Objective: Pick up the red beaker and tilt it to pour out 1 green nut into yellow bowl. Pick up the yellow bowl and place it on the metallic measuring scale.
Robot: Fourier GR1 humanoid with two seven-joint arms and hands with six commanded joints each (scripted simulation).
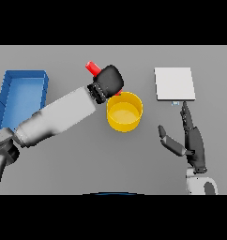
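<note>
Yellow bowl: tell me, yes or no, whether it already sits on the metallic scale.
No. The yellow bowl rests on the grey table, apart from the metallic scale to its right.

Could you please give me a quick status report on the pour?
Left hand shut on red beaker, held at the yellow bowl rim. Right hand open, idle below the metallic scale. No nut visible. Blue bin far left, clear of path.

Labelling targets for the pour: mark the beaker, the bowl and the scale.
beaker (92, 67), head view, red end showing past the left hand.
bowl (130, 124), head view, front of its yellow wall.
scale (174, 83), head view, middle of its pale top plate.
</note>
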